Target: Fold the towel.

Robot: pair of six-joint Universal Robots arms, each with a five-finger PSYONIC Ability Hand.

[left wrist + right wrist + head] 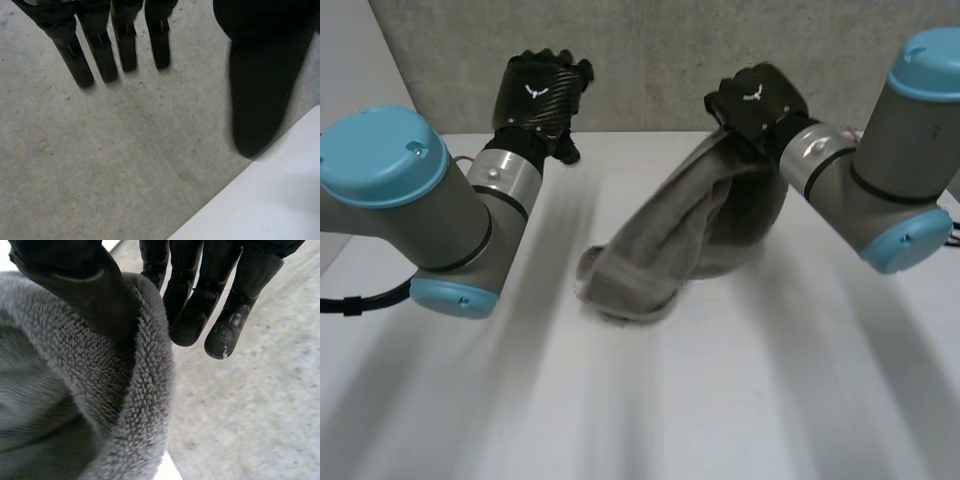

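Grey terry cloth in the towel [660, 250], looped pile rough and matt. Black plastic on the right hand [755, 100], faintly glossy at the fingertips [220, 342]. Woven carbon look on the left hand [540, 95]. Smooth white matt table [720, 400]. Rough speckled concrete wall [650, 50]. Smooth light-blue caps [380, 155].

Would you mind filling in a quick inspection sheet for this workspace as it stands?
Surface: white table, towel resting mid-table.
Job's things: grey towel, one end lifted, the other bunched on the table.
Clutter: nothing seen.
Hands: right hand pinches the towel's raised edge; left hand open, holding nothing, near the table's far edge.
Cables: black cable at the left arm.
Surroundings: grey concrete surface beyond the table.
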